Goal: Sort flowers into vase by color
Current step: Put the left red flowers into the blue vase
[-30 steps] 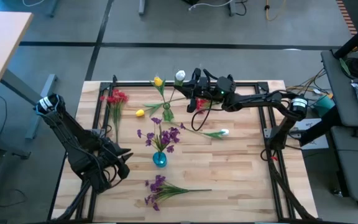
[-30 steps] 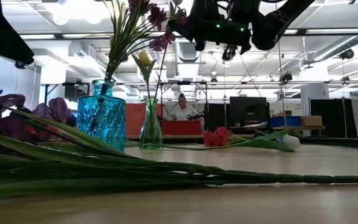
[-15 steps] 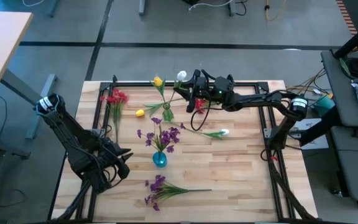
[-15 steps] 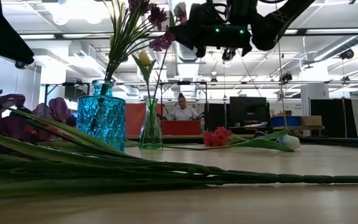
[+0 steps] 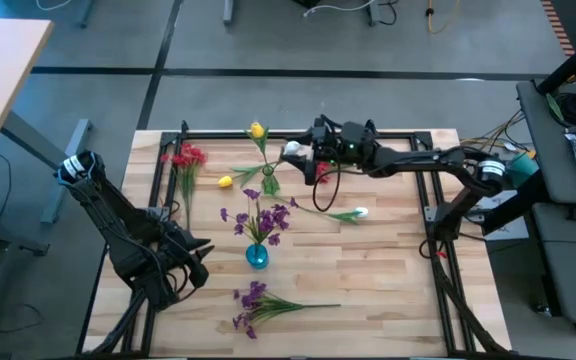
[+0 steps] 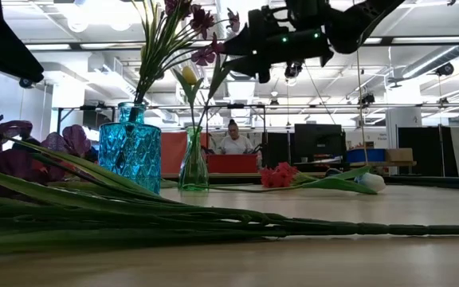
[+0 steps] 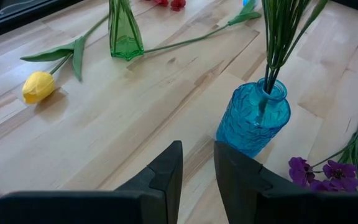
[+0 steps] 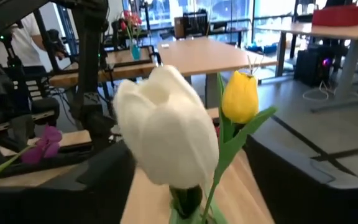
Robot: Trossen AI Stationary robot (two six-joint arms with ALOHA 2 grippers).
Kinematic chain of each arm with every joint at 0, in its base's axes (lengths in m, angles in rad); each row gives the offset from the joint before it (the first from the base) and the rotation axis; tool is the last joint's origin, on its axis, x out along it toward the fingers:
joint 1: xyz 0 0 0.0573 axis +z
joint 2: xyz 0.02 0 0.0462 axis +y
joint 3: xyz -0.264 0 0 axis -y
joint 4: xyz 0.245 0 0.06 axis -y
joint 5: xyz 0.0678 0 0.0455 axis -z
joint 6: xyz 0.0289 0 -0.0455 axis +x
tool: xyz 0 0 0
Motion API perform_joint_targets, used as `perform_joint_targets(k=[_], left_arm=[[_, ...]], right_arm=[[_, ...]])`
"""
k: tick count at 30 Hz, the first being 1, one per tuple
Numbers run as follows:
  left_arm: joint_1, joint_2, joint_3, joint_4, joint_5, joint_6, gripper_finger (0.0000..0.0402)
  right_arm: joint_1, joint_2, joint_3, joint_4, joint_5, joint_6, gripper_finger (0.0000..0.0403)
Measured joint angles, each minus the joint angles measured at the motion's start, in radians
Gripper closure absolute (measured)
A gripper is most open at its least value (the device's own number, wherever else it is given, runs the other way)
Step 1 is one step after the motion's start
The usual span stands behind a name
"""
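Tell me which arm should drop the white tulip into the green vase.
The right arm, likely. Its end effector is opening around the white tulip in the air, close beside the green vase with its yellow tulip. The left end effector sits empty at the table's near left.

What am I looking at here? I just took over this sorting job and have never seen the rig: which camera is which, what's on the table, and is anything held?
Two dark robot arms work at a wooden table. One picture looks straight down, one sits at table height, and one camera rides on each wrist.

The right gripper is raised by the green vase, opening around a white tulip; its wrist camera shows that bloom up close. The green vase already holds a yellow tulip. The left gripper waits nearly closed near the table's left front.

The blue vase holds purple flowers. Lying loose are a red cluster, a yellow tulip on the table, another white tulip, a purple bunch, and some red blooms under the right arm.
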Motion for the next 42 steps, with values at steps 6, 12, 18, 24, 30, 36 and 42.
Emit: perform_joint_targets(k=[6, 12, 18, 24, 30, 36, 42], left_arm=[[0.000, 0.000, 0.000, 0.001, 0.000, -0.023, 0.0324], [0.014, -0.008, 0.001, -0.005, 0.001, -0.059, 0.0324], [0.071, -0.012, 0.043, -0.034, 0.021, -0.069, 0.0324], [0.160, -0.012, 0.091, -0.094, 0.037, -0.072, 0.0317], [0.328, -0.015, 0.107, -0.200, 0.080, -0.037, 0.0304], [0.599, -0.018, 0.107, -0.227, 0.261, 0.139, 0.0304], [0.829, -0.017, 0.105, -0.226, 0.325, 0.286, 0.0313]], right_arm=[[0.000, -0.085, 0.000, -0.142, 0.035, 0.003, 0.0055], [0.000, -0.192, 0.000, -0.353, 0.087, 0.039, 0.0042], [0.000, -0.286, 0.000, -0.538, 0.140, 0.080, 0.0042], [0.000, -0.347, 0.000, -0.727, 0.156, 0.128, 0.0041], [0.011, -0.365, 0.000, -0.852, 0.156, 0.163, 0.0041], [0.038, -0.367, 0.000, -0.860, 0.156, 0.172, 0.0041], [0.078, -0.380, 0.000, -0.868, 0.156, 0.169, 0.0041]])
